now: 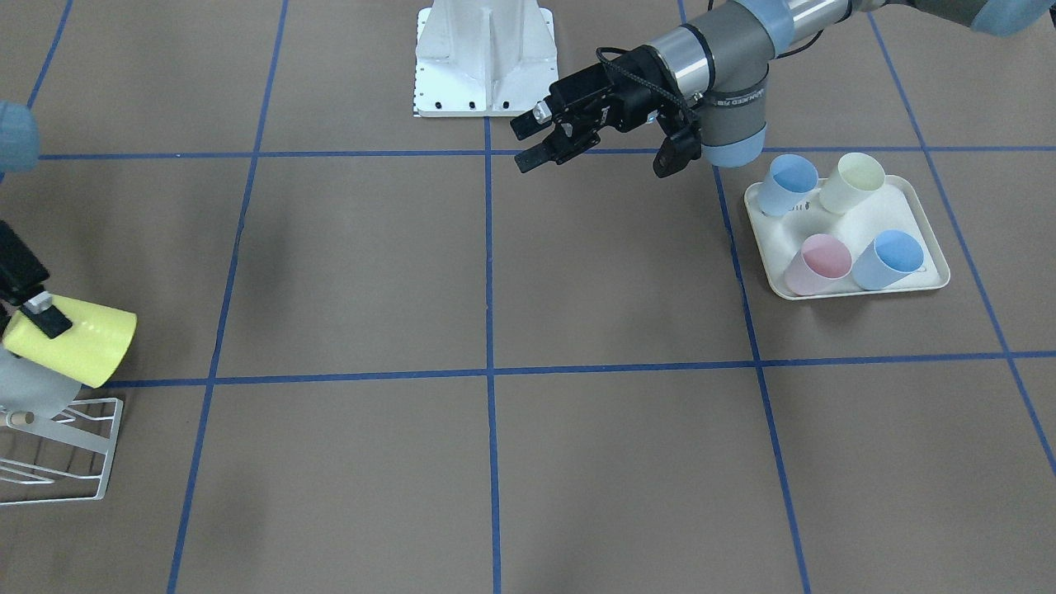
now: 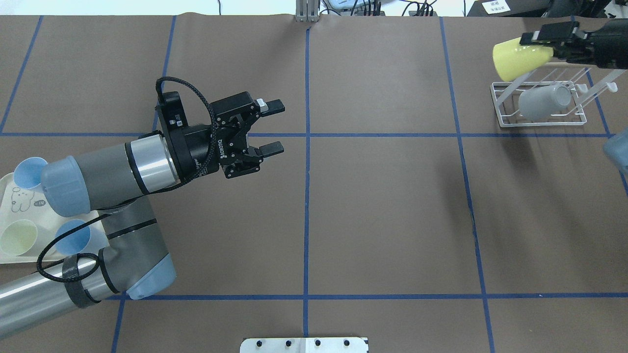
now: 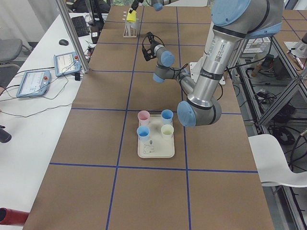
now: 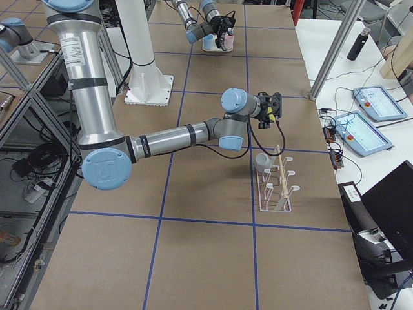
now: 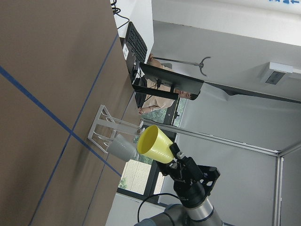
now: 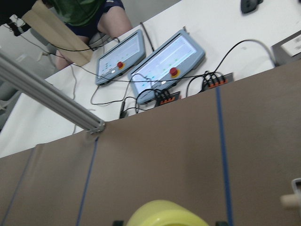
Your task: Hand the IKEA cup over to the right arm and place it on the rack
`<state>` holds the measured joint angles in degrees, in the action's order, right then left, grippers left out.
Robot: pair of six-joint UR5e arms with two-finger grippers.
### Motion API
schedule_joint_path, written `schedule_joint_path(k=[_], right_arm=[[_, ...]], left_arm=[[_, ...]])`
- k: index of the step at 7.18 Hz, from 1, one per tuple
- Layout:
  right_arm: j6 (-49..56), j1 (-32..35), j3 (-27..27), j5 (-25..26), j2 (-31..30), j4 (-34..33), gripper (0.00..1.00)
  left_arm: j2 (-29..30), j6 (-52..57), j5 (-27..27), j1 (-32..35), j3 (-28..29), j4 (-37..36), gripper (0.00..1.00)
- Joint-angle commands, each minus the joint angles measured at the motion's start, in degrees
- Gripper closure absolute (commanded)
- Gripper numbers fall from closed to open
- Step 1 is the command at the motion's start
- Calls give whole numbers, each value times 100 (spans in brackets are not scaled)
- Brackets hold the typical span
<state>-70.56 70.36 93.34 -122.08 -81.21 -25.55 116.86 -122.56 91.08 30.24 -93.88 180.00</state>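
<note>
Two arms: the left one is free and the right one carries; the hand-over looks done, the placing not yet.
Tray [image 2: 7, 193]: far left, with pastel cups [image 2: 73, 236] on it, partly hidden under the left arm [image 2: 103, 176].
Left gripper [image 2: 274, 126]: jaws wide apart, nothing between them, over bare table [image 2: 382, 196].
Yellow cup [image 2: 515, 60]: sideways in the air, mouth toward the left arm, over the rack's end.
Right gripper [image 2: 549, 46]: closed on the yellow cup's wall.
Rack [image 2: 542, 124]: far right; a grey cup [image 2: 542, 102] already sits on it.
Risk: the yellow cup may knock the grey cup, or land badly on the rack and drop, because the two are so near.
Hidden: the lower finger is behind the cup. I cannot tell whether the two cups touch. The front-facing view cuts off the rack.
</note>
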Motion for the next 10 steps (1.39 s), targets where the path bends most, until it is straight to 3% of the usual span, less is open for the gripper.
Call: schedule_joint_path(k=[1,2,5,10], right_arm=[[1773,653,18,-211,-394,-800,100],[2348,663,9,-133,-483,-1081,100],[2722,672,-43,297,-493,-1663,100],[2722,470,-236,343,-493,-1673,100]], left_arm=[[-14,22,-20,-10,115,26,1],[-14,22,-29,-27,142,26,1],[-14,13,-459,-89,300,70,1],[-23,22,-459,-106,353,88,1]])
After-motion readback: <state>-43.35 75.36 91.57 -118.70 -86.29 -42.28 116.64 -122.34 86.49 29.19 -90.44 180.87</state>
